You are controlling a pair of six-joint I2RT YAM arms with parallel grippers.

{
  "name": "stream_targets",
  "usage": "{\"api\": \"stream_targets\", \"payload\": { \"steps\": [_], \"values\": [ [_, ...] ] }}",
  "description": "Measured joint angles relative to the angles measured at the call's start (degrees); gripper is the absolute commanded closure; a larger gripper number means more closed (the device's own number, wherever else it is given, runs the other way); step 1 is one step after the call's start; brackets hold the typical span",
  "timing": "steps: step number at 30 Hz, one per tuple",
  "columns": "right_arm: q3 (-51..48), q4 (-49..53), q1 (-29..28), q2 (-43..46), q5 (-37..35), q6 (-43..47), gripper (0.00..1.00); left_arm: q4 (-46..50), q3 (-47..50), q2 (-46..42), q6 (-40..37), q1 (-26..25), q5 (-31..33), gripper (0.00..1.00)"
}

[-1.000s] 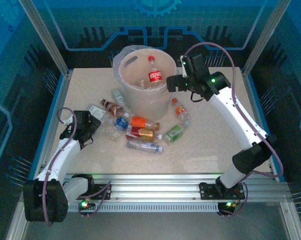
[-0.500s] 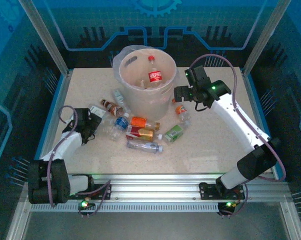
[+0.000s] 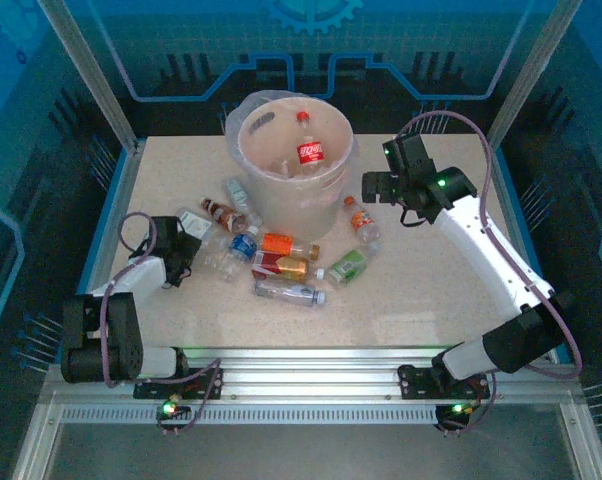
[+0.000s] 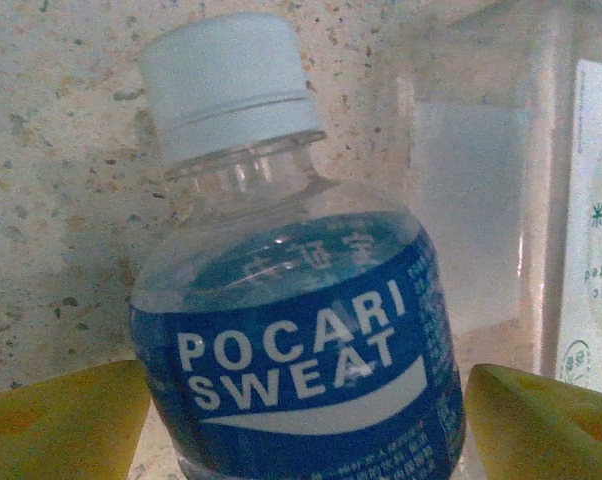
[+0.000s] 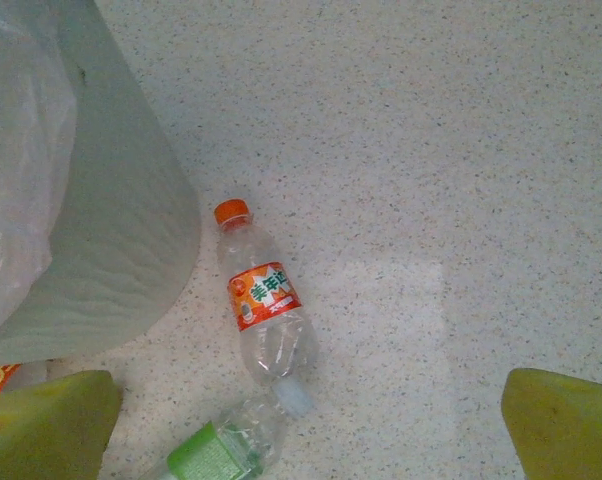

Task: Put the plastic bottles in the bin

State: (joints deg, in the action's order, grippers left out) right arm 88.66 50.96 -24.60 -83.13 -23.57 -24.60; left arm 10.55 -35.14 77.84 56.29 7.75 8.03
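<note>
Bin (image 3: pixel 249 180): it stands upright at the far middle of the table (image 3: pixel 431 290), with a clear liner (image 5: pixel 21 150) over its rim. A red-label bottle (image 3: pixel 309 150) is inside it.

Bottles on the table: a loose group lies from 6 to 8 o'clock of the bin. Among them are an orange-label bottle (image 3: pixel 278 243), a red bottle (image 3: pixel 279 265) and a clear bottle (image 3: pixel 289 292), the last one nearest to the arms.

Orange-cap bottle (image 5: pixel 266 300): it lies on its side at about 4 o'clock of the bin, near the wall but apart from it.

Green-label bottle (image 5: pixel 216 455): it lies at 7 o'clock of the orange-cap bottle, with its white cap just at that bottle's lower end.

Right end effector (image 5: pixel 301 430): it hovers above the table at 3 o'clock of the bin, fingers spread wide over bare surface.

Left end effector (image 4: pixel 301 430): it is low at the table, at about 8 o'clock of the bin, fingers spread.

Pocari Sweat bottle (image 4: pixel 301 380): it has a blue label and a white cap and shows between the left fingers. It seems very close to both, but I cannot tell if they touch it.
</note>
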Motion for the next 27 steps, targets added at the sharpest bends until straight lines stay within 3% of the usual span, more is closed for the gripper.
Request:
{"api": "stream_targets", "payload": {
  "steps": [8,18,27],
  "values": [
    [-0.94,-0.02,0.28,0.09,-0.04,-0.7,0.0,-0.63,2.58,0.0,2.8,0.96,0.11,0.22],
    [-1.75,0.02,0.28,0.46,-0.48,-1.16,0.0,-0.98,3.3,-1.03,4.96,1.49,0.74,0.43],
    [-3.15,-0.02,0.31,2.25,-1.79,-1.6,0.0,1.62,3.91,-10.4,3.45,1.53,2.84,0.55]
  ]
}}
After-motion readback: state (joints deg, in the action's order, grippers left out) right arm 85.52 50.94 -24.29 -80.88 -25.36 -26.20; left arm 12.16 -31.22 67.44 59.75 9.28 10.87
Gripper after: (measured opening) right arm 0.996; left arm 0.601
